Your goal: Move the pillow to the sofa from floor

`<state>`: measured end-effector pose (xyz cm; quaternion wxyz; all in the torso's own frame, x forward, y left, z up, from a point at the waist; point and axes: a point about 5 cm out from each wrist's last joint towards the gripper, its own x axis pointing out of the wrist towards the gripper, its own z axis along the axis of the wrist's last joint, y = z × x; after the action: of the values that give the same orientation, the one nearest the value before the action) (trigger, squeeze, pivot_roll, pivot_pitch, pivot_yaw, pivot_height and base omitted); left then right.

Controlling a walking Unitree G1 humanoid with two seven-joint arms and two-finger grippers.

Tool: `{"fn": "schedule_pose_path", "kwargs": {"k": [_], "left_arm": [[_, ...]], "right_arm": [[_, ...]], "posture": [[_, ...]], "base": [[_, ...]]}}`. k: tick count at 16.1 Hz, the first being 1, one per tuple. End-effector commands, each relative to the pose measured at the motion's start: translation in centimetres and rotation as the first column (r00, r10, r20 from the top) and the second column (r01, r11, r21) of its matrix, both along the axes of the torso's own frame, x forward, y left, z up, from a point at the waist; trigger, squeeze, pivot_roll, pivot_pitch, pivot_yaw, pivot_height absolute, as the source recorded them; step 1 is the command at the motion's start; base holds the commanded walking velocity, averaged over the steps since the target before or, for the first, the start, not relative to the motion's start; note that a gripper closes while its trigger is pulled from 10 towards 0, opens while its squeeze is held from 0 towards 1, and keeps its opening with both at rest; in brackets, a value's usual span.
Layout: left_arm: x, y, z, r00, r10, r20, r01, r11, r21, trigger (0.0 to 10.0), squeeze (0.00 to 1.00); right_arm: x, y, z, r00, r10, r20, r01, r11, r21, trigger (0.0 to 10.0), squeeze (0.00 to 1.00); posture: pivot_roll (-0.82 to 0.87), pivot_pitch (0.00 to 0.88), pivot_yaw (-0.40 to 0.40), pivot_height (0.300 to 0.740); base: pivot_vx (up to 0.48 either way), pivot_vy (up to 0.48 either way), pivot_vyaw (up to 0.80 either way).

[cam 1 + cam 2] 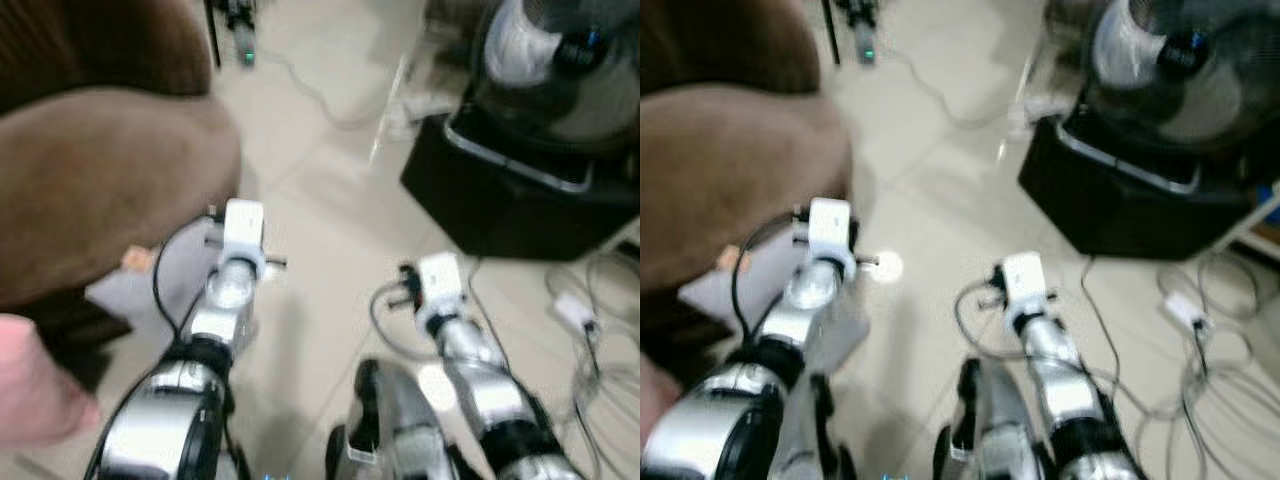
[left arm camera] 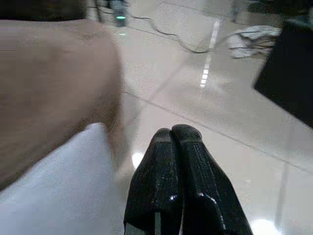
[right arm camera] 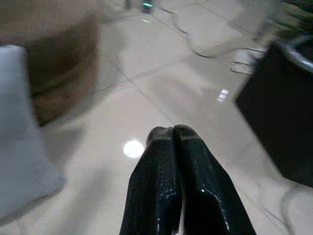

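Head cam, L eye: blurred. Brown sofa (image 1: 95, 170) at left, rounded arm bulging toward centre. Pale grey-white pillow (image 1: 125, 290) on floor (image 1: 330, 230) at sofa's base, just beside L arm, partly hidden by it. Pink blur at lower-left corner, can't tell what. Both silver arms reaching fwd & down over cream tiles; white wrist blocks w/ black cables. Black box (image 1: 510, 200) at right w/ fan (image 1: 555, 60) on top. Loose cables & small white adapter (image 1: 572, 312) on floor at far right. Dark stand w/ green light (image 1: 245, 45) at top.

Head cam, R eye: same scene, shifted. Pillow a pale wedge under L forearm, against sofa. Bright light spot on tile between arms.

L wrist cam: left gripper (image 2: 177, 139) clenched, two black fingers (image 2: 193, 161) pressed together, nothing between. Held above floor, not touching pillow. Pillow (image 2: 63, 191) white, soft, close beside fingers; sofa side (image 2: 54, 88) right behind it. White cloth heap (image 2: 254, 39) & cable farther off on tiles.

R wrist cam: right gripper (image 3: 172, 134) also clenched tight, empty, hanging over bare tile. Pillow (image 3: 19, 137) well apart from it, pale grey, on floor against sofa base (image 3: 63, 68). Black box (image 3: 279, 112) on other side.
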<state>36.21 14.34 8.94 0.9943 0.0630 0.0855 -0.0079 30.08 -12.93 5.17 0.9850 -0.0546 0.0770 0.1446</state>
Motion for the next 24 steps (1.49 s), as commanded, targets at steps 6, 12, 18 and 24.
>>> {"fn": "schedule_pose_path", "kwargs": {"k": [6, 12, 18, 24], "left_arm": [[-0.40, 0.03, -0.62, 1.000, 0.015, -0.026, -0.015, 1.000, 0.001, 10.0, 0.00], [-0.48, -0.23, -0.52, 1.000, 0.009, -0.009, -0.009, 1.000, 0.014, 10.0, 0.00], [-0.66, -0.42, -0.70, 0.999, 0.045, -0.010, -0.045, 0.999, 0.011, 10.0, 0.00], [-0.65, -0.49, -0.70, 0.999, 0.036, -0.006, -0.036, 0.999, 0.016, 10.0, 0.00]], "right_arm": [[-0.41, 0.71, -0.38, 0.999, 0.045, -0.027, -0.045, 0.999, 0.001, 10.0, 0.00], [-0.38, 0.88, -0.47, 0.999, 0.038, -0.037, -0.038, 0.999, -0.001, 10.0, 0.00], [-0.58, 1.01, -0.34, 0.997, 0.070, -0.027, -0.070, 0.997, -0.021, 10.0, 0.00], [-0.50, 0.82, -0.68, 0.998, 0.031, -0.055, -0.031, 0.999, -0.006, 10.0, 0.00]], "posture": [[-0.09, 0.192, -0.095, 0.569], [-0.09, 0.192, -0.094, 0.569], [-0.09, 0.186, -0.100, 0.569], [-0.08, 0.184, -0.095, 0.569]], "base": [[0.388, 0.000, 0.55], [0.079, 0.000, 0.34], [0.436, 0.000, 0.54], [0.207, -0.040, 0.29]]}}
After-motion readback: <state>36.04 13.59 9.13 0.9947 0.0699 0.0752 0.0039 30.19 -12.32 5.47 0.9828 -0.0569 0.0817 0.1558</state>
